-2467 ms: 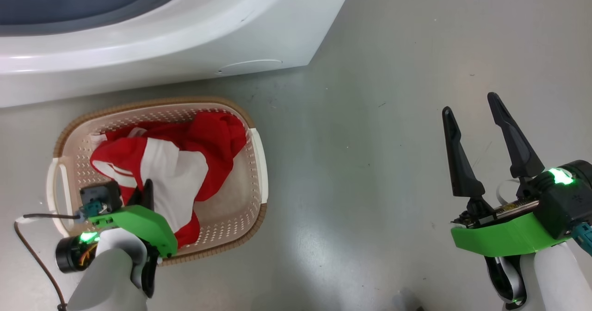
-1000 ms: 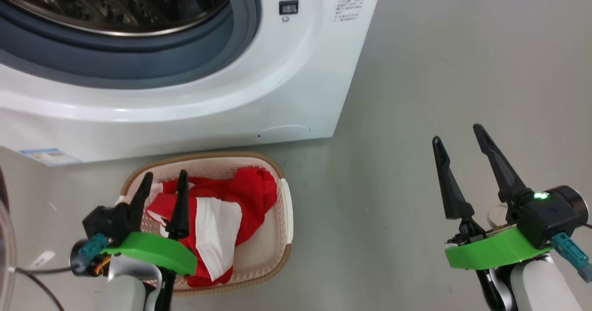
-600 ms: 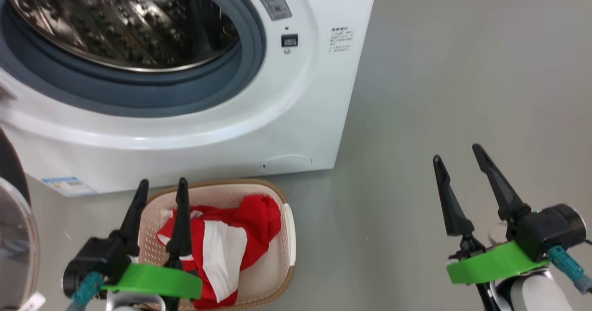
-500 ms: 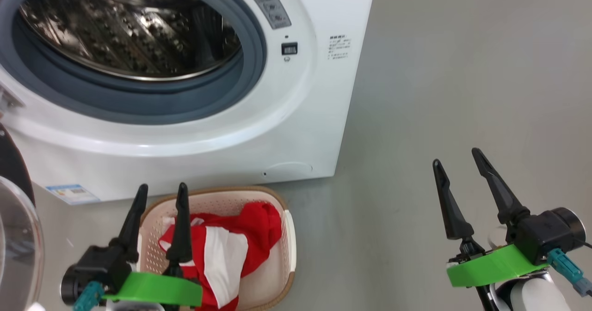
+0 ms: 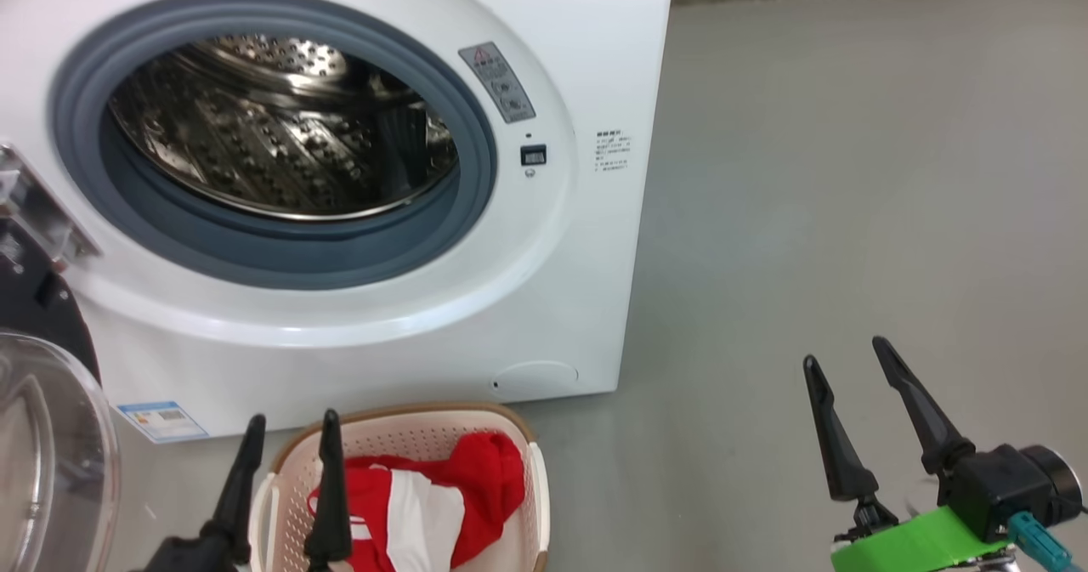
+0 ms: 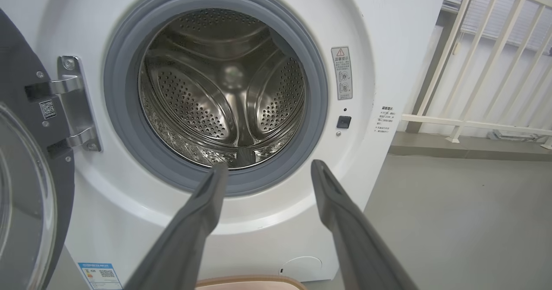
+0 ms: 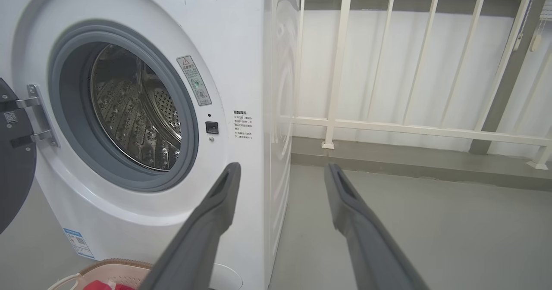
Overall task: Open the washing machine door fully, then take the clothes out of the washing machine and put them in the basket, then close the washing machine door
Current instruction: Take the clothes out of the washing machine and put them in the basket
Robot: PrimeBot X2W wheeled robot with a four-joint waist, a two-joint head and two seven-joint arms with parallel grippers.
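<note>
1. Clothes (image 5: 442, 504), red with white panels, lie heaped in the basket (image 5: 399, 446) at the bottom of the head view. The basket stands on the grey floor (image 5: 850, 172), just in front of the washing machine (image 5: 586, 62).
2. The drum (image 5: 280, 138), in the upper left of that view, shows bare perforated steel inside its grey gasket (image 5: 280, 262). No fabric is visible in it from any of the three angles.
3. The washing machine door (image 5: 51, 453) stands swung wide at the left edge, with its clear glass bowl low in the frame. Its hinge (image 6: 73, 104) is exposed at the left of the left wrist view.
4. The left pincer (image 5: 292, 423) rises from the bottom edge at the basket's left end, fingers apart and gripping nothing. Its own camera looks straight into the drum.
5. The right pincer (image 5: 845, 355) sits at the lower right over bare floor, well apart from the machine, its fingers likewise spread and empty.
6. Unloading looks finished, so the step in hand is probably closing the door.
7. The next move likely falls to the left pincer, which is nearer the door. It would need to reach round the black rim at the far left and push the door toward the opening until the latch catches. The basket sits close below the opening, and whether it clears the door's swing cannot be told from here.
</note>
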